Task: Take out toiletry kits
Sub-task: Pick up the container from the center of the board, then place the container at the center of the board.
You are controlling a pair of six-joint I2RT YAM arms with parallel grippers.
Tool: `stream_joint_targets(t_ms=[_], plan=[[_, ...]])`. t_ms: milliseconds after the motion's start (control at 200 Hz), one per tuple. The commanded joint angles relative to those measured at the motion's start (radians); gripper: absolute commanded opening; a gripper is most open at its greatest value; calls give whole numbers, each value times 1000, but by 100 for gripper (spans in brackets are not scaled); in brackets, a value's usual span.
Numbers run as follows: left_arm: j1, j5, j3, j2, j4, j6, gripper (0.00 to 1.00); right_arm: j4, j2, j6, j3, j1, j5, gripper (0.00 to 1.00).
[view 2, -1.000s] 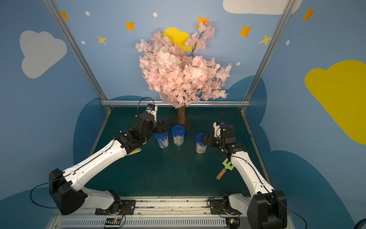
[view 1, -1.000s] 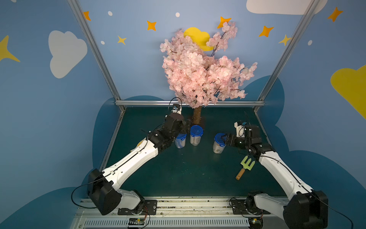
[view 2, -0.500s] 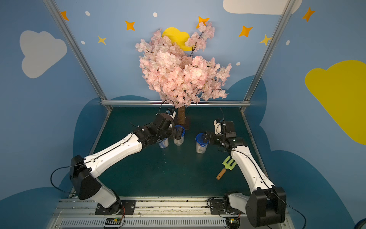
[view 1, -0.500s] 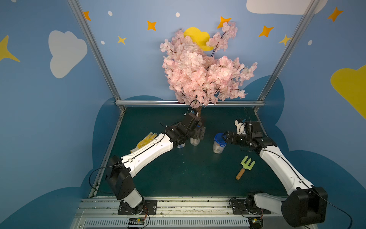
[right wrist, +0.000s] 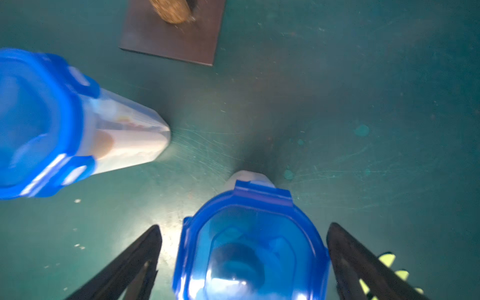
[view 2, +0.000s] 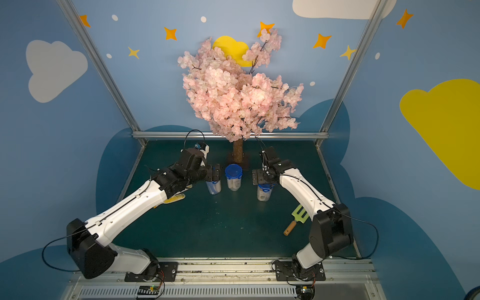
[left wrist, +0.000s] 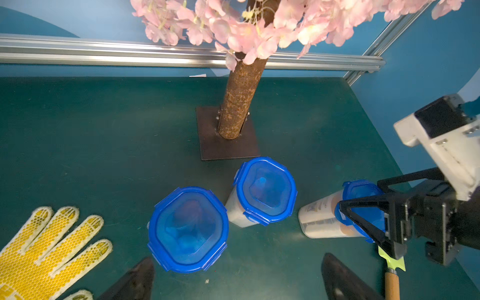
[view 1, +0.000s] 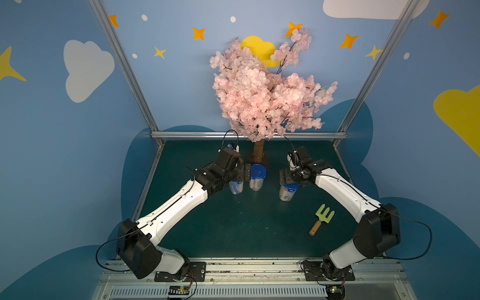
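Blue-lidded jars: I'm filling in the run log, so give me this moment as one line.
left gripper: open, above left jar | right gripper: open, straddling right jar | lids: all three on | toiletry kits: inside

The right gripper (right wrist: 244, 228) straddles the right jar (right wrist: 250, 255); left jar (view 1: 235, 187) just under the left gripper (view 1: 246, 172) — middle jar (view 1: 257, 176) between both grippers, trunk (view 1: 259, 152) beyond it.

No legible lettering anywhere, only faint unreadable print inside the clear jar (left wrist: 322, 220), five o'clock from the tree trunk (left wrist: 239, 104).
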Motion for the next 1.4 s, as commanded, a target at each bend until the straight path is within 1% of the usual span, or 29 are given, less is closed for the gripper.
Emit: stream_joint_targets(t_ms=[0,145,205,431,596,851,1076,1166,1206,1252,1272,1352,1397], plan=[[12,44,-16,-15,29,-8,100,-132,56,14,62,17,55,98],[15,58,-13,-3,27,-9,100,-119,75,33,62,33,41,98],[17,63,-10,2,27,-9,100,-116,75,41,60,33,36,96],[18,69,-2,21,23,-8,100,-84,70,59,27,34,-30,83],[20,75,10,33,16,-9,100,-74,81,50,33,31,-65,68],[21,72,14,33,5,-10,100,-53,92,40,102,46,-209,60],[21,66,13,34,-1,-12,100,-87,148,47,171,136,-155,59],[20,65,13,38,-1,-14,100,-86,160,58,179,174,-127,62],[21,67,14,39,-2,-15,100,-84,163,62,182,187,-116,65],[21,69,14,41,-2,-15,100,-85,169,67,186,198,-111,78],[20,71,15,43,-2,-15,100,-85,171,71,189,202,-108,81],[20,67,20,45,-10,-13,100,-84,173,81,190,209,-112,88],[20,65,22,47,-13,-11,100,-79,169,85,189,211,-126,89]])
